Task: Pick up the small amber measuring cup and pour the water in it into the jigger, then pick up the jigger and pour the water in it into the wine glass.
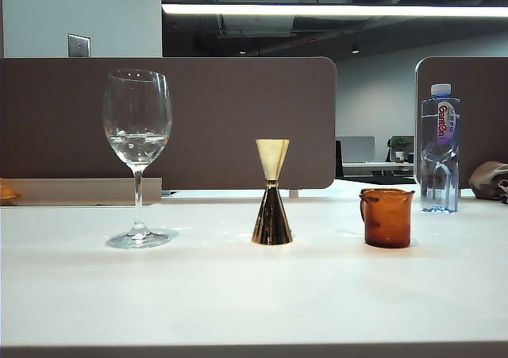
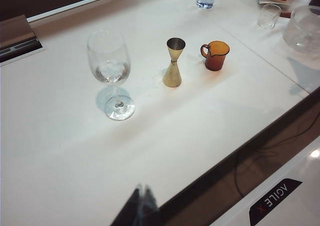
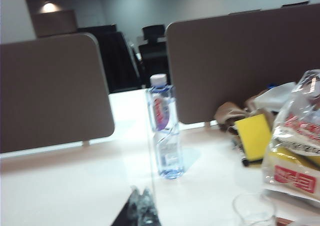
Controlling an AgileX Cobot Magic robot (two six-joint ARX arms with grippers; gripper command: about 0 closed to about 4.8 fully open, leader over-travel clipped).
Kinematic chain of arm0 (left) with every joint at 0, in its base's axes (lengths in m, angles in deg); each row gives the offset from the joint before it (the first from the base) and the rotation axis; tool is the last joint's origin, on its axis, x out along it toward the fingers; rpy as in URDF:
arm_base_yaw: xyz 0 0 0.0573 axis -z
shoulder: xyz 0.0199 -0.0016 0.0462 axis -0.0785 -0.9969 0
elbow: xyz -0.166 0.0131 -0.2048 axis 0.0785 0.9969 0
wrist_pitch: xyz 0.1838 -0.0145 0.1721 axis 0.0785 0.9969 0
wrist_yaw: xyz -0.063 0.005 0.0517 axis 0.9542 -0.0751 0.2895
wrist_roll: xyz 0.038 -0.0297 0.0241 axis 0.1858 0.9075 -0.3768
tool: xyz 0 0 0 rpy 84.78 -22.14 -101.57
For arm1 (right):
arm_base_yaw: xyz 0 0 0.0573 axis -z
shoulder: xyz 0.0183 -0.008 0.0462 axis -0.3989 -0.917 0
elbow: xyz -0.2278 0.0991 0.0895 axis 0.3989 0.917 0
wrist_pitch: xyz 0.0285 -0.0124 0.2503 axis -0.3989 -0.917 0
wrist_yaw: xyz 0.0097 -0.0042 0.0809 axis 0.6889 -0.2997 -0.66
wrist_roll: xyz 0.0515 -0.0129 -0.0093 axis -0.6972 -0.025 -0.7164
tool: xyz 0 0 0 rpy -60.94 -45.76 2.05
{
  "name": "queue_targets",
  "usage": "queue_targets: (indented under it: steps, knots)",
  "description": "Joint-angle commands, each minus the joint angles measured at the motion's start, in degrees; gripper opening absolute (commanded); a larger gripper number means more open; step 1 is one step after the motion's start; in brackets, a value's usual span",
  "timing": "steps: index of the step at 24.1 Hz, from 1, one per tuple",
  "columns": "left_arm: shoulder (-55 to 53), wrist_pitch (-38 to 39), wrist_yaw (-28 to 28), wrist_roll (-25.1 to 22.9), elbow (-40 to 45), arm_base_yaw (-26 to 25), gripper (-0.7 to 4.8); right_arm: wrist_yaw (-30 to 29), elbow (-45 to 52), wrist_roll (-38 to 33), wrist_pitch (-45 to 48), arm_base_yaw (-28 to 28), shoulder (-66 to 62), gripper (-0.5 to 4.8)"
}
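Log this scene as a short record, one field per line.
wine glass: upright, left of the row, water in its bowl
jigger: upright, middle, free
small amber measuring cup: upright, right, free
water bottle: behind the cup
left gripper: back from the row, shut, empty
right gripper: shut, empty, well away from the bottle

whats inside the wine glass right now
A shallow pool of clear water sits low in the bowl of the tall clear stemmed wine glass; nothing else shows inside. No end effector is near it.

wine glass (image 1: pixel 137 155) holding water (image 1: pixel 138 145), jigger (image 1: pixel 272 192), small amber measuring cup (image 1: pixel 386 217), all upright
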Motion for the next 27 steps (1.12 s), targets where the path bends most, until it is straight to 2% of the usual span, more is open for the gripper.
queue_targets:
  steps: [1,15,27]
  knots:
    - [-0.02,0.2,0.15,0.17,-0.2,-0.11,-0.02,-3.02,0.7,0.15,0.92,0.83,1.66,-0.01]
    - [-0.02,0.2,0.15,0.17,-0.2,-0.09,-0.02,-5.95,1.49,0.39,-6.23,6.93,8.5,-0.01]
    - [-0.02,0.2,0.13,0.17,-0.2,-0.09,-0.02,-8.5,8.02,0.81,-4.26,7.1,8.52,-0.01]
